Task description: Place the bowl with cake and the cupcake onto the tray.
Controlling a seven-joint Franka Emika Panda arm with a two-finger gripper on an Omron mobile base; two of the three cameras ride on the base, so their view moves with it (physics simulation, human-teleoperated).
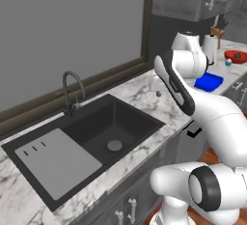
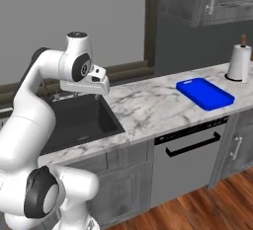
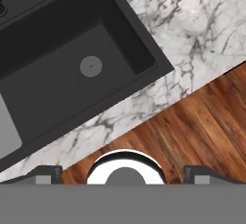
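Start with the tray [image 2: 205,93], your largest piece: it lies flat on the marble counter [image 2: 148,108], far to the right of the sink [image 1: 96,137] and just left of the paper towel roll [image 2: 239,62]. Its long axis runs across the counter from far-left to near-right in the right base view. It looks stiff and light, and you need not lift it; it only receives the other two.

Next, the bowl with cake [image 1: 236,55] sits on the counter beyond the tray in the left base view, upright as far as you can judge at that size. Being round, it points no particular way. Expect a hard, smooth, possibly slippery wall, so pinch it across the rim at one side and keep it level, or the cake lump may slide.

The cupcake [image 1: 228,62] stands just beside the bowl, on its left and nearer the tray. It is tiny, light and probably soft on top; take it low by the wrapper, from above.

Your gripper [image 3: 124,172] hangs over the front edge of the sink, well apart from all three, tips spread wide and holding nothing.
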